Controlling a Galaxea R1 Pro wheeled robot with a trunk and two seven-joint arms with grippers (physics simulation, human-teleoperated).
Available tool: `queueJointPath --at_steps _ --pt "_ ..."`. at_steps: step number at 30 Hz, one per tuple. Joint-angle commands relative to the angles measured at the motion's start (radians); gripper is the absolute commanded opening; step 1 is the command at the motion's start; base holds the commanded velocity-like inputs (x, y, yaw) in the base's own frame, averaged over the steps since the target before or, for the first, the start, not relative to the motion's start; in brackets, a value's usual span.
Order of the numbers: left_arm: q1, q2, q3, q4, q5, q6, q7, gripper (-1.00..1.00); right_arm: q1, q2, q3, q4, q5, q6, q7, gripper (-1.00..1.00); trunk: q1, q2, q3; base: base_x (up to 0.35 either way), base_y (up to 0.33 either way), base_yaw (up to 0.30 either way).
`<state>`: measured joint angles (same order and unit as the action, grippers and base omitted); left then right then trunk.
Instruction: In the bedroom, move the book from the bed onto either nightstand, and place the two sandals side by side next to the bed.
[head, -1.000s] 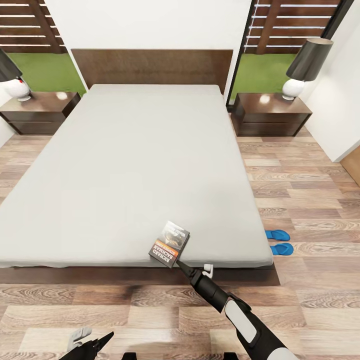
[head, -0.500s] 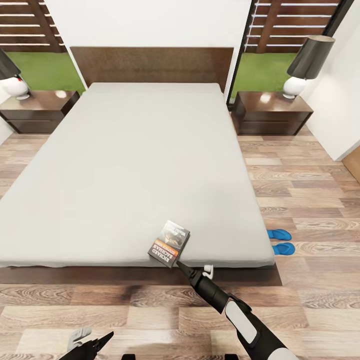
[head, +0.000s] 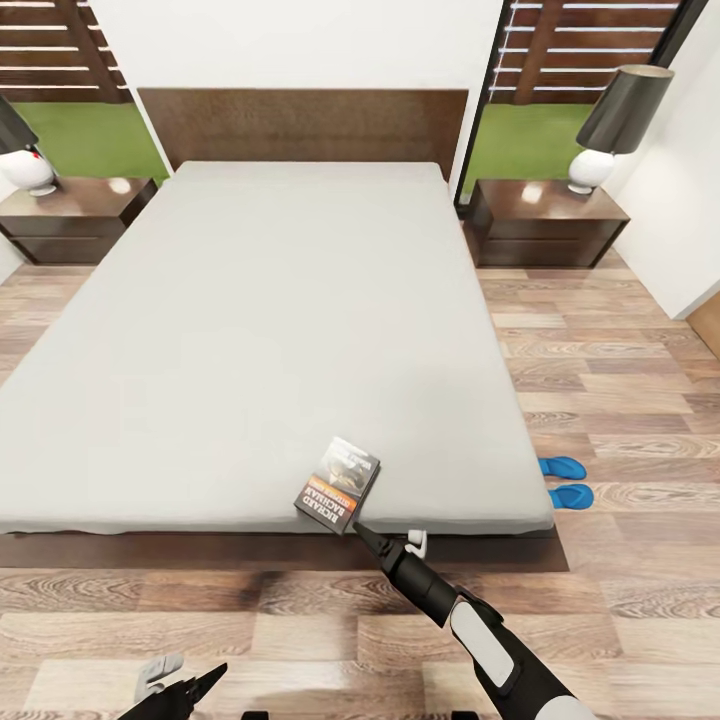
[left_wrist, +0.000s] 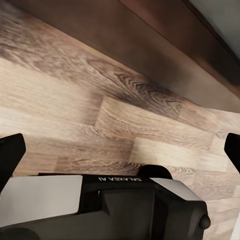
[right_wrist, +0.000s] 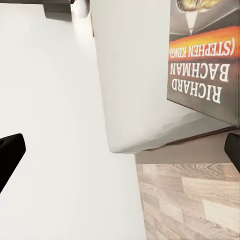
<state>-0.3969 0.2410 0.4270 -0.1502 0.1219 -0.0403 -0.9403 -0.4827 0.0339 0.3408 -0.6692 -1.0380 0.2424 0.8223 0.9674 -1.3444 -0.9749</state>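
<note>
- Right wrist view is showing the book's (right_wrist: 202, 60) lettering; right gripper (right_wrist: 120, 145) jaws spread, empty.
- Left gripper (left_wrist: 120, 150) is hanging open over floor (left_wrist: 100, 110).
- Head view is still showing sandals (head: 566, 482); camera has crept forward slightly.

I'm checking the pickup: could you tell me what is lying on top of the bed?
The book lies near the foot edge of the bed. The mattress patch under it is covered.
</note>
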Motion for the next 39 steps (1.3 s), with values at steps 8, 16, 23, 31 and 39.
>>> queueJointPath --at_steps 8,16,23,31,39 --pt "0.0 0.001 -0.008 0.001 0.01 -0.004 -0.002 1.0 -0.001 0.0 0.001 0.0 -0.011 0.009 0.001 1.0 0.031 -0.057 -0.026 0.0 0.0 0.0" --pt "0.0 0.0 -0.008 0.001 0.01 -0.004 -0.002 1.0 -0.001 0.0 0.001 0.0 -0.011 0.009 0.001 1.0 0.061 -0.113 -0.051 0.0 0.0 0.0" --pt "0.0 0.001 -0.008 0.001 0.01 -0.004 -0.002 1.0 -0.001 0.0 0.001 0.0 -0.011 0.009 0.001 1.0 0.088 -0.162 -0.073 0.0 0.0 0.0" --pt "0.0 0.001 -0.008 0.001 0.01 -0.004 -0.002 1.0 -0.001 0.0 0.001 0.0 -0.011 0.009 0.001 1.0 0.119 -0.218 -0.098 0.0 0.0 0.0" --pt "0.0 0.0 -0.008 0.001 0.01 -0.004 -0.002 1.0 -0.001 0.0 0.001 0.0 -0.01 0.009 0.001 1.0 0.15 -0.274 -0.123 0.0 0.0 0.0"
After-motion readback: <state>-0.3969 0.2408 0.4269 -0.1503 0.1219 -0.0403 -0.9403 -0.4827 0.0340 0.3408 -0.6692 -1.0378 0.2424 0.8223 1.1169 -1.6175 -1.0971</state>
